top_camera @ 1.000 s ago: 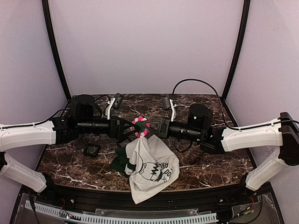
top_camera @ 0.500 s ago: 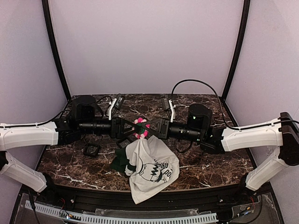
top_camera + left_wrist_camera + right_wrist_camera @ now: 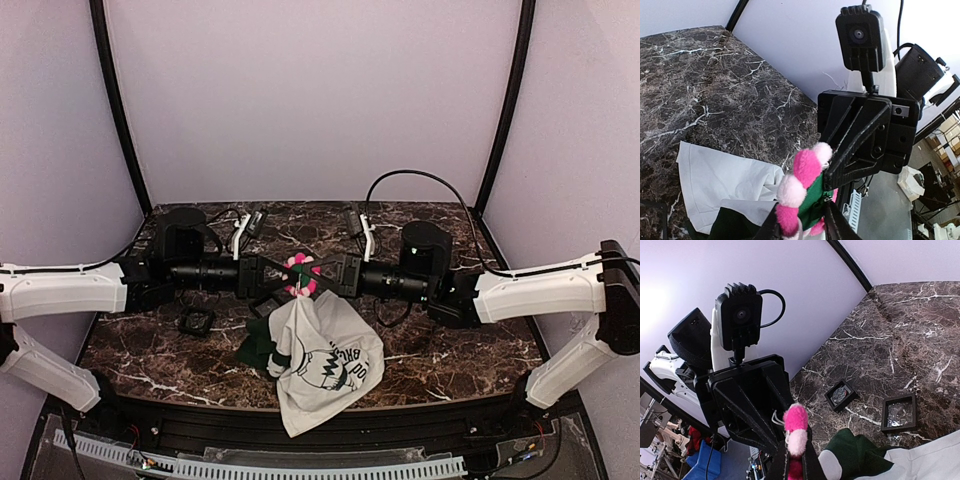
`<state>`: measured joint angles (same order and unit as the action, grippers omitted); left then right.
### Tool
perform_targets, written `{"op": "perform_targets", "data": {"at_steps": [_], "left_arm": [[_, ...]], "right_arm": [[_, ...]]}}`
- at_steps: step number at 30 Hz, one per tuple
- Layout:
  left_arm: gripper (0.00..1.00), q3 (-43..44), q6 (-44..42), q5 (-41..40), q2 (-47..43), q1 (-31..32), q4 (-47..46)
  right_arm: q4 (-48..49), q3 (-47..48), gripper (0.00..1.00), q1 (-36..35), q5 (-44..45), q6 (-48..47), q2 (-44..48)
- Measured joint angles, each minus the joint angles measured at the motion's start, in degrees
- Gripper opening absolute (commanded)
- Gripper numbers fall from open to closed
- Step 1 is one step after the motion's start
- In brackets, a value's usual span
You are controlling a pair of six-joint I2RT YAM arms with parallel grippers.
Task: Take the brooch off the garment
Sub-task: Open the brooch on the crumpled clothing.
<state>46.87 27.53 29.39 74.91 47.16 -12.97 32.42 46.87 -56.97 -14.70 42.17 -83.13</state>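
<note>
Top external view: my two arms meet tip to tip above the middle of the marble table point(image 3: 450, 350), with the brooch point(image 3: 299, 272) caught between them. My left end effector point(image 3: 288, 276) reaches in from the left and my right end effector point(image 3: 314, 274) from the right, both level and clear of the table. The garment point(image 3: 325, 360) hangs from that meeting point. Its white body, with the black cartoon print, spreads over the table toward the near edge, and a dark green sleeve is bunched at its left side. A small black square frame point(image 3: 195, 322) lies on the table to the left of the garment, apart from it.

Left wrist view: the pink and white petals sit between my left fingers point(image 3: 835, 230), which are drawn in narrow and press against the flower on both sides, so I have hold of the brooch. Its green backing faces the right end effector, whose black fingers come to a point right at the flower.

Right wrist view: my right fingers point(image 3: 811, 462) are pinched together, with pink and pale petals standing up between them. I cannot tell whether they grip the pin itself or the cloth behind it. A second square frame point(image 3: 899, 413) lies on the table near the green sleeve.
</note>
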Motion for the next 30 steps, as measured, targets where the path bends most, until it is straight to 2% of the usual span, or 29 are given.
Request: {"op": "perform_targets", "data": {"at_steps": [7,10,17,21,26,30], "left_arm": [[0.03,-0.46,0.28,-0.33,0.00,-0.17,-0.07],[0.01,-0.46,0.42,-0.22,0.00,-0.17,-0.15],[0.01,-0.55,0.55,0.68,0.00,0.13,-1.33],[0.01,-1.03,0.94,0.90,0.00,0.44,-2.49],[0.01,-1.77,1.51,1.01,-0.02,0.44,-4.13],[0.01,-2.32,1.95,1.07,-0.02,0.44,-5.05]], "right_arm": [[-0.72,0.02,0.00,0.31,-0.70,0.15,0.00],[-0.68,0.02,0.02,0.94,-2.62,0.13,0.00],[1.57,-1.27,0.45,2.78,-9.05,0.35,0.04],[3.89,-2.84,0.56,2.73,-13.05,1.29,0.39],[6.60,-6.51,0.62,2.71,-15.50,2.91,1.73],[8.02,-8.76,0.54,2.71,-15.52,3.41,2.25]]}}
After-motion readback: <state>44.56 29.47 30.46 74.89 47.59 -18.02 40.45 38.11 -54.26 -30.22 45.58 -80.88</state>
